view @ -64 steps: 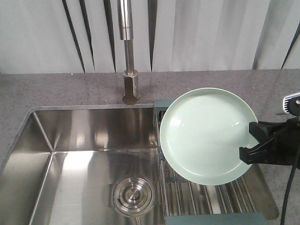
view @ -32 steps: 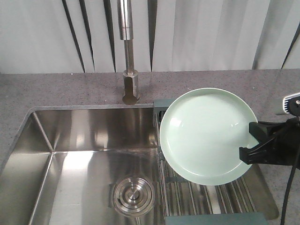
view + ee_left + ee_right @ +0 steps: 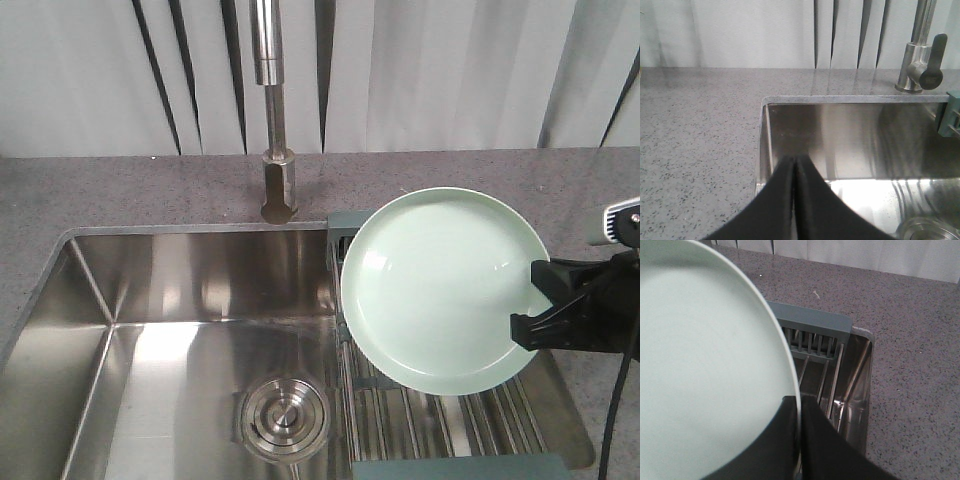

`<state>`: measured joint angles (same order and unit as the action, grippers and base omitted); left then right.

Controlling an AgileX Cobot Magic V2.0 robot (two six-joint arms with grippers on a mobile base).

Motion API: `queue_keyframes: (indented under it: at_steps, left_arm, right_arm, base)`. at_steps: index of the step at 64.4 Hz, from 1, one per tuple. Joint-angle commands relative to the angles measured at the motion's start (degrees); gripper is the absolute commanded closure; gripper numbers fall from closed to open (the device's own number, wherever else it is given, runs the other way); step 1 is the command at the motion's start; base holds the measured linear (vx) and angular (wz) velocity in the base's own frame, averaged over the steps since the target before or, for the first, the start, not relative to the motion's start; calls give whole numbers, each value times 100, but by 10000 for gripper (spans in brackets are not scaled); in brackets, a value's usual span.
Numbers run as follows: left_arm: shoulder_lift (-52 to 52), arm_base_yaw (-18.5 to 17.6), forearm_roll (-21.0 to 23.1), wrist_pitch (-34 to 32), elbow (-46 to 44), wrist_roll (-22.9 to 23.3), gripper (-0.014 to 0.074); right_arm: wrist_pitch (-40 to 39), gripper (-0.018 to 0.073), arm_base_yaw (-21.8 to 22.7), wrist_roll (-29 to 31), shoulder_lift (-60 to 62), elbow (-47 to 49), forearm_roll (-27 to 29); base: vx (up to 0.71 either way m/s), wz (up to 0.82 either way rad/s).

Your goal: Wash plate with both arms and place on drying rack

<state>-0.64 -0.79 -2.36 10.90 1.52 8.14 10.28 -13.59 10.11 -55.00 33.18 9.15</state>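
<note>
The right gripper [image 3: 533,300] is clamped on the rim of the plate [image 3: 440,290], one finger on each face. The plate juts out from the jaws, tilted, carried by that single edge pinch. I judge this the weak point: a slick rim could slip free, or the plate could swing about the pinch. Just below the tool lies the rack [image 3: 440,420]. A drop would strike the rods, and lowering off line could jam the rim on the grey end piece. Farther out, the sink [image 3: 170,300] would catch a sideways slide. The left gripper [image 3: 795,200], fingers pressed together on nothing, sits well apart at the sink's other end, so it cannot steady the plate.
</note>
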Motion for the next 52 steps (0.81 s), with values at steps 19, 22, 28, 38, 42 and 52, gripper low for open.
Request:
queue_keyframes:
  at_steps: [19, 22, 28, 38, 42, 52]
  left_arm:
    - [-92, -49, 7, -387, 85, -3, 593]
    - [-92, -49, 7, -387, 85, -3, 593]
    - [-92, -49, 7, -402, 85, -3, 593]
    - [-92, -49, -56, -806, 85, -42, 593]
    - [-92, -49, -130, -1090, 78, -42, 593]
    - [-74, -49, -206, -1625, -87, -42, 593]
  right_arm:
    - [-424, 564, 15, 41, 85, 151, 17]
    - [-424, 564, 15, 41, 85, 151, 17]
    - [-424, 564, 15, 41, 85, 151, 17]
    - [-424, 564, 15, 41, 85, 151, 17]
    - [-424, 564, 15, 41, 85, 151, 17]
    - [-424, 564, 15, 41, 85, 151, 17]
  base:
    - [0, 0]
    - [0, 0]
    - [0, 0]
    - [0, 0]
    - [0, 0]
    - [0, 0]
